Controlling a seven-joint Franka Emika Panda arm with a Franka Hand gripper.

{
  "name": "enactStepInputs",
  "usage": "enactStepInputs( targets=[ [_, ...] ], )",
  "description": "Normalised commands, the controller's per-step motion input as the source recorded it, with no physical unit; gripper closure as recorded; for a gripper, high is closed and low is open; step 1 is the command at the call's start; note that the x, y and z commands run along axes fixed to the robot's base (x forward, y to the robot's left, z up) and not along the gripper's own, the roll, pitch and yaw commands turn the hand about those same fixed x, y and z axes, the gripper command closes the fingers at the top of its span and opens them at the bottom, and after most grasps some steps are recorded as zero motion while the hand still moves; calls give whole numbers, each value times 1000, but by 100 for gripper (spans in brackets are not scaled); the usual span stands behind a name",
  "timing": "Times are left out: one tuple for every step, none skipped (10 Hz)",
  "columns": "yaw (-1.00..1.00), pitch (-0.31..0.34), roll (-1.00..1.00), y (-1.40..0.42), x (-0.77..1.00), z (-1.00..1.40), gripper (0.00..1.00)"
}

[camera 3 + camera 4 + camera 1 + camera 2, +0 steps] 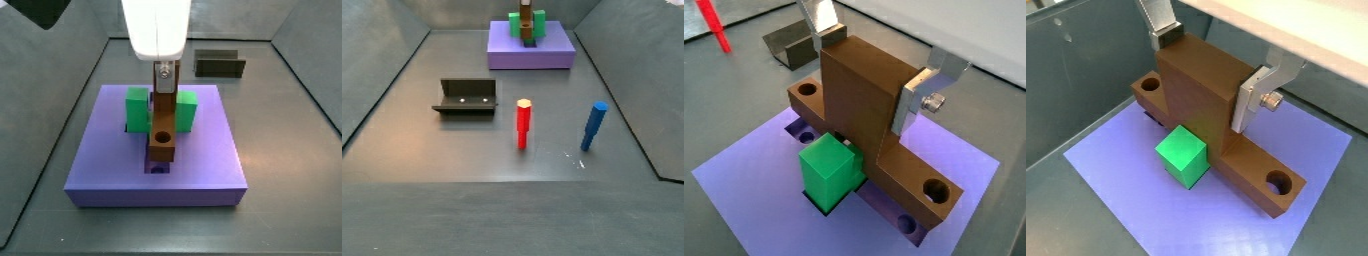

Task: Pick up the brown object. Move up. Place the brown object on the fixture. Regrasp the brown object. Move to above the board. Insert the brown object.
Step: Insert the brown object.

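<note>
Jaws of the gripper point(871, 62) are closed on the upright stem of the brown object point(865, 100), a silver finger point(922, 92) pressed flat against each side. Both wrist views show this grip close up, with the object's long bar held just above the board point(1126, 170) and a round hole near each end. A wrist view puts the green block point(1182, 155) just beside the bar, touching or nearly so; the bar is not seated in the groove. A side view looks along the bar instead: the white gripper body comes straight down over the object point(162, 125), green block point(138, 110) showing on both sides of the stem, the bar's near end held above a slot of the board point(201, 165). Only the wider side view takes in the whole floor: the fixture point(468, 97) stands well apart from the board point(556, 55), with a red peg point(523, 123) and a blue peg point(593, 125) upright beside it. The fixture point(791, 42) also shows behind the board in a wrist view.
</note>
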Motion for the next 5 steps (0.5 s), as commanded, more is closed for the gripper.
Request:
enactStepInputs(
  targets=[
    [-149,0,11,29,-209,-111,100],
    [-114,-23,0,11,-174,-160,100],
    [-74,-50,0,0,-151,-177,100],
    [0,-57,0,0,-23,-131,100],
    [131,-56,-10,0,20,-71,100]
  ],
)
